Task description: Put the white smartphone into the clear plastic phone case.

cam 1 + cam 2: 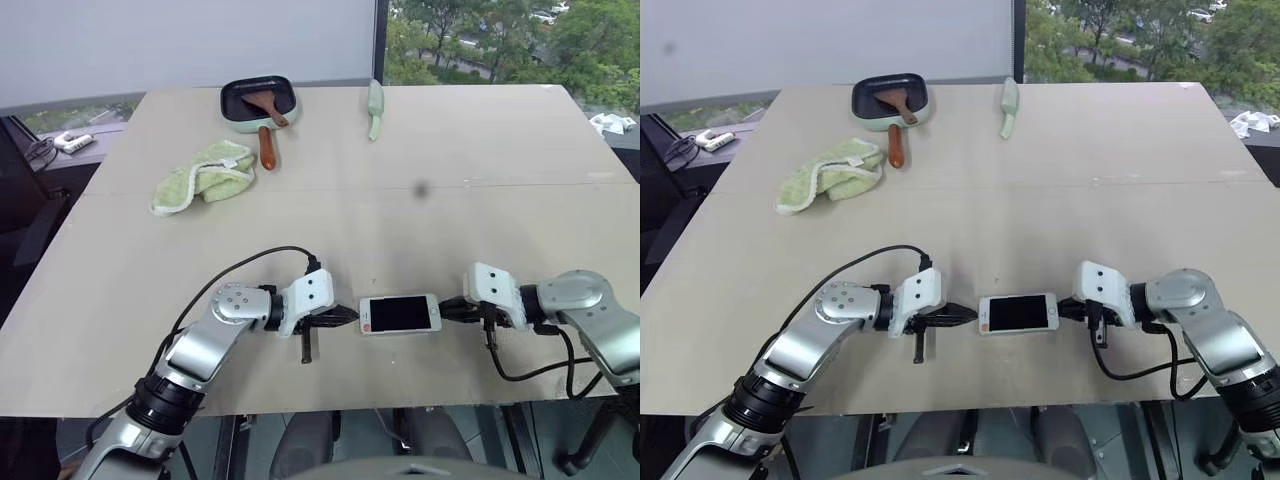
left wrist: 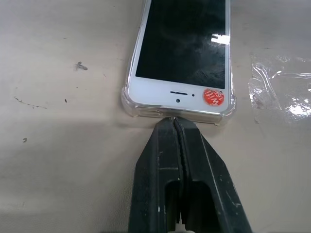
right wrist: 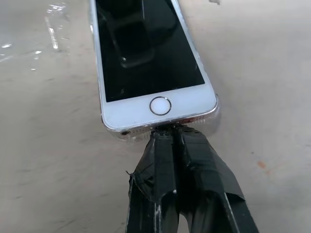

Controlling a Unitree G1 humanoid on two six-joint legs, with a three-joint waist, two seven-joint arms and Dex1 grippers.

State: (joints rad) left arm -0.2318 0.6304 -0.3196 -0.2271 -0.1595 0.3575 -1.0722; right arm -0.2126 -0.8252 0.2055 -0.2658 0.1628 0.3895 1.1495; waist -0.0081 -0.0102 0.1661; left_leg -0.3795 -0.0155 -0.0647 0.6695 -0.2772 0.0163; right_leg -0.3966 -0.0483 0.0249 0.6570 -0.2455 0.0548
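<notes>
White smartphone (image 1: 400,313) lies flat, screen up, at lower centre of the head view, near the front edge of the tabletop (image 1: 500,210), its long axis running left to right across the frame. It appears already seated in the clear plastic phone case (image 2: 127,99), whose see-through rim shows around both short ends in the wrist views. The left end effector (image 1: 345,316) is clenched with nothing between its fingers, its tip against the earpiece end; the right end effector (image 1: 450,311), equally clenched and empty, meets the home-button end. So the phone sits directly between the two, neither arm nearer, each pointing along its length. Farther back lie a green cloth (image 1: 205,175) and a small pan (image 1: 258,102)
</notes>
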